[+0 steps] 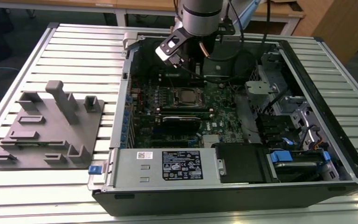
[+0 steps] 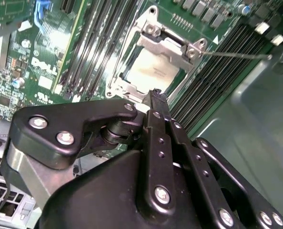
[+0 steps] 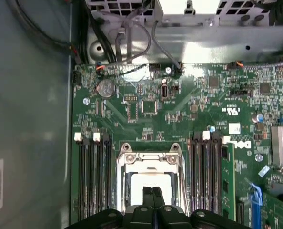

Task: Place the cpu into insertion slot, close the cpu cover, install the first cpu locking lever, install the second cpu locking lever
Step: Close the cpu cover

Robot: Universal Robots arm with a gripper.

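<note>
Silver-grey cpu (image 2: pixel 153 71) sits in the insertion slot (image 2: pixel 115 86), on the green motherboard (image 1: pixel 223 105) inside the open computer case (image 1: pixel 229 203). The cpu cover (image 2: pixel 167 46) looks folded down over it, with the chip showing through its window. So I judge placing and cover done, lever step in hand. One thin locking lever (image 2: pixel 237 54) sticks out from the cover's corner across the memory slots (image 2: pixel 217 81) and looks unlatched; the other I can't make out. My jaws are pressed together, pinching nothing, tips just above the socket's edge. Lever work calls for closed tips on that thin rod, pushing down and under its hook, no slipping. The case lies on the slatted surface (image 1: pixel 79 51); it also holds cables (image 1: pixel 241 53) and a labelled metal box (image 1: pixel 166 165). Grey fixture plate (image 1: pixel 42 140) beside it.
</note>
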